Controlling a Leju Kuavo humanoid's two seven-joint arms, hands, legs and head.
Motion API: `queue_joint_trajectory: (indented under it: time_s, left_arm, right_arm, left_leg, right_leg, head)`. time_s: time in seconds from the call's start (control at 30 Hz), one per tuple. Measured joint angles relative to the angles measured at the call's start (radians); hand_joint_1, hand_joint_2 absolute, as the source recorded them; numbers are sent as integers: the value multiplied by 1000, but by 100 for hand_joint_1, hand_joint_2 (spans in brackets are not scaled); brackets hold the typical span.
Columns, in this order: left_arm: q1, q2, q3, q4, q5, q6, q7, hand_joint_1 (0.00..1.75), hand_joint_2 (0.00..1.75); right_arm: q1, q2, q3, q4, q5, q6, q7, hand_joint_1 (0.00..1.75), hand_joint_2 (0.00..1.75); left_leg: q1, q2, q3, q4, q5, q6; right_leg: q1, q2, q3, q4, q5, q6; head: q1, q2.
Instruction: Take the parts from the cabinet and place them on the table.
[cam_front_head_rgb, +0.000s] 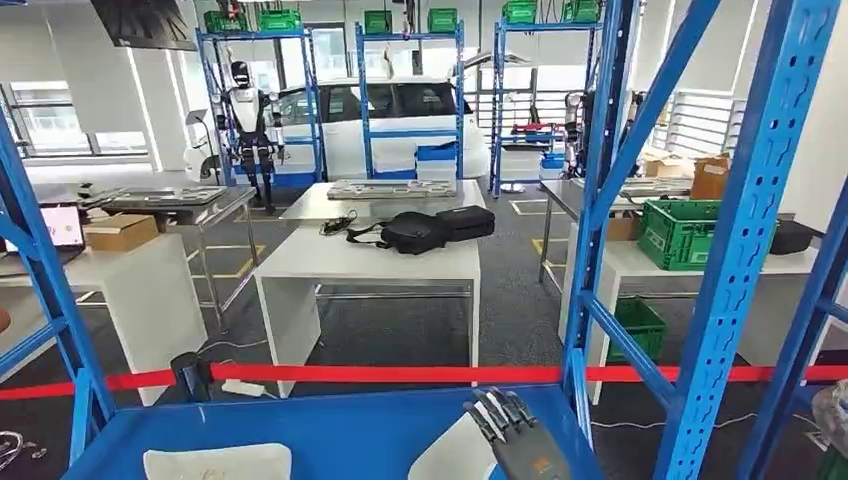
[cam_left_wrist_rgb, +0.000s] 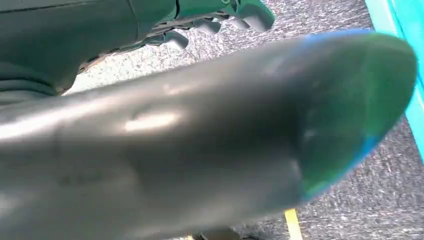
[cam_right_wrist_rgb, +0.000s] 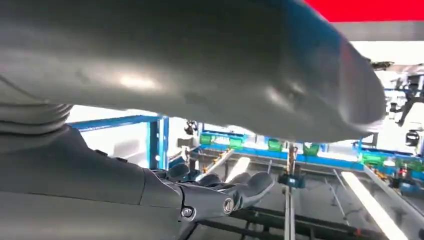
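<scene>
A blue cabinet shelf (cam_front_head_rgb: 340, 430) lies right below me in the head view. Two flat white parts rest on it, one at the left (cam_front_head_rgb: 215, 462) and one at the right (cam_front_head_rgb: 450, 452). My right hand (cam_front_head_rgb: 515, 438) reaches over the shelf with its fingers stretched forward, beside and partly over the right part; whether it touches the part is unclear. In the right wrist view that hand (cam_right_wrist_rgb: 220, 192) holds nothing, its fingers loosely bent. My left hand (cam_left_wrist_rgb: 215, 22) hangs over grey carpet with its thick thumb (cam_left_wrist_rgb: 225, 130) stretched out and nothing in it.
Blue cabinet uprights (cam_front_head_rgb: 730, 230) and braces frame the shelf on both sides. A red barrier tape (cam_front_head_rgb: 400, 374) runs behind the cabinet. Beyond it stands a white table (cam_front_head_rgb: 370, 262) with black bags (cam_front_head_rgb: 420, 232). A green crate (cam_front_head_rgb: 682, 232) sits on a table at the right.
</scene>
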Motion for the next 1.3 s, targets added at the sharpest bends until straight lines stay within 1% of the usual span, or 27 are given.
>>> queue_joint_trajectory:
  time_s: [0.03,0.07,0.1,0.13,0.17,0.2,0.23,0.27,0.3,0.33,0.37,0.4,0.43,0.47,0.5,0.53,0.57,0.6,0.63,0.67,0.7,0.73,0.77,0.93,1.03,1.1,1.3]
  left_arm:
    - [0,0,0,0,0,0,1,0,0]
    - [0,0,0,0,0,0,1,0,0]
    - [-1,1,0,0,0,0,1,0,0]
    - [0,1,0,0,0,0,2,0,0]
    - [-2,0,-1,0,0,0,2,0,0]
    - [-4,0,-3,0,0,-2,5,0,0]
    - [-3,0,-6,0,0,-3,5,0,0]
    - [-2,0,-6,0,0,-3,5,0,0]
    - [-3,-3,-7,0,0,-3,5,0,0]
    - [-3,-3,-7,0,0,-3,4,0,0]
    - [-5,-2,-7,-1,0,-3,4,0,0]
    - [-5,-2,-8,-1,0,-3,4,0,0]
    - [-5,-2,-8,0,0,-3,4,0,0]
    - [-5,-2,-8,0,0,-3,4,0,0]
    - [-3,-2,-8,0,0,-4,4,0,0]
    - [-3,-3,-8,0,0,-4,4,0,0]
    - [-3,-3,-8,0,0,-3,4,0,0]
    - [-4,-4,-8,0,0,1,4,0,0]
    - [-4,-5,-8,0,0,6,2,0,0]
    - [-5,-5,-8,0,0,13,0,0,0]
    - [-6,-5,-8,0,0,16,-2,0,0]
    - [-6,-5,-8,0,0,18,-2,0,0]
    - [-5,-5,-8,0,0,19,-1,0,0]
    - [-7,-10,-13,0,0,19,0,0,0]
    - [-7,-11,-15,0,0,19,0,0,0]
    - [-7,-13,-16,0,1,19,-2,0,0]
    - [-6,-19,-16,0,1,19,-8,0,0]
  right_arm:
    - [2,0,0,0,0,1,0,0,0]
    - [2,-1,0,0,0,1,0,0,0]
    - [2,0,0,0,0,2,0,0,0]
    - [1,-1,0,0,0,2,0,0,0]
    - [0,-1,0,0,0,3,0,0,0]
    - [0,-1,0,0,-1,5,-5,0,0]
    - [0,0,0,0,-3,6,-11,0,0]
    - [-1,0,0,0,-5,6,-13,0,0]
    - [-2,0,0,0,-5,6,-16,0,0]
    - [-5,-1,0,0,-7,6,-17,0,0]
    - [-9,-1,0,0,-8,6,-17,0,0]
    - [-10,0,0,0,-10,6,-18,0,0]
    - [-8,0,0,0,-10,7,-19,0,0]
    - [-6,-1,0,2,-10,9,-20,0,0]
    - [-4,-1,0,3,-13,10,-25,0,0]
    - [-4,-1,0,5,-15,11,-27,0,0]
    - [-6,0,0,6,-18,11,-28,0,0]
    - [-9,0,0,7,-26,13,-36,0,0]
    - [-12,0,0,8,-38,18,-44,0,0]
    - [-17,0,0,13,-58,33,-56,0,0]
    - [-21,3,0,21,-83,60,-74,0,0]
    - [-22,5,0,32,-115,80,-93,0,0]
    - [-27,5,0,47,-144,97,-110,0,0]
    - [-48,8,-2,131,-263,151,-195,0,0]
    - [-50,12,-5,177,-295,170,-218,0,0]
    - [-51,17,-5,205,-303,182,-223,0,0]
    - [-52,23,-5,264,-317,219,-238,0,0]
  left_leg:
    - [0,0,15,-53,50,1]
    - [1,0,41,-120,98,1]
    - [1,1,82,-223,160,3]
    - [0,2,105,-284,173,7]
    - [-5,1,123,-305,156,10]
    - [-2,0,118,-299,156,19]
    - [-4,0,117,-298,152,25]
    - [-6,-2,118,-299,150,32]
    - [1,-1,127,-307,152,42]
    - [2,-1,132,-309,148,48]
    - [3,0,136,-309,145,54]
    - [3,0,138,-309,142,57]
    - [2,0,140,-309,140,59]
    - [2,0,141,-308,138,60]
    - [2,-1,143,-307,134,58]
    - [2,-2,147,-306,131,57]
    - [2,-4,152,-306,127,55]
    - [2,-5,160,-305,121,50]
    - [2,-5,165,-305,116,45]
    - [-5,-4,164,-303,112,39]
    - [-3,-4,163,-304,111,34]
    - [-8,-3,164,-301,107,40]
    - [-5,-3,166,-305,109,44]
    - [-5,-3,176,-319,111,38]
    - [-5,-3,178,-324,113,32]
    - [-4,-2,179,-325,114,25]
    - [-4,-2,179,-325,114,23]
  right_leg:
    - [-1,1,9,1,-7,3]
    - [-1,1,17,3,-13,5]
    - [-2,1,28,6,-22,8]
    - [-2,0,31,7,-30,13]
    - [5,3,27,14,-35,21]
    - [6,2,26,11,-34,25]
    - [6,2,26,8,-35,29]
    - [5,2,30,5,-37,35]
    - [5,2,32,8,-46,44]
    - [4,0,24,31,-55,49]
    - [3,-1,-6,90,-82,54]
    - [0,-1,-46,161,-110,58]
    - [-1,-1,-97,247,-140,61]
    - [-1,-1,-134,303,-152,62]
    - [-2,-1,-163,328,-139,62]
    - [-3,-2,-159,296,-104,60]
    - [-3,-2,-133,226,-54,57]
    - [-2,-2,-90,123,5,51]
    - [-1,-3,-55,42,41,46]
    - [6,-2,-42,22,20,43]
    - [5,-2,-39,17,24,39]
    - [3,-2,-38,13,27,43]
    - [4,0,-38,13,26,41]
    - [6,1,-36,13,21,32]
    - [6,1,-36,13,21,28]
    - [6,1,-36,14,20,27]
    - [6,1,-35,14,20,27]
  head:
    - [-1,0]
    - [0,0]
    - [-1,0]
    - [-1,0]
    - [-2,0]
    - [0,0]
    - [1,0]
    - [1,0]
    - [0,0]
    - [3,0]
    - [4,-1]
    - [5,0]
    - [5,0]
    - [5,0]
    - [6,0]
    - [6,0]
    - [8,0]
    - [8,0]
    - [8,0]
    - [7,0]
    - [7,0]
    - [6,0]
    - [5,0]
    - [3,0]
    - [3,0]
    - [3,0]
    - [4,0]
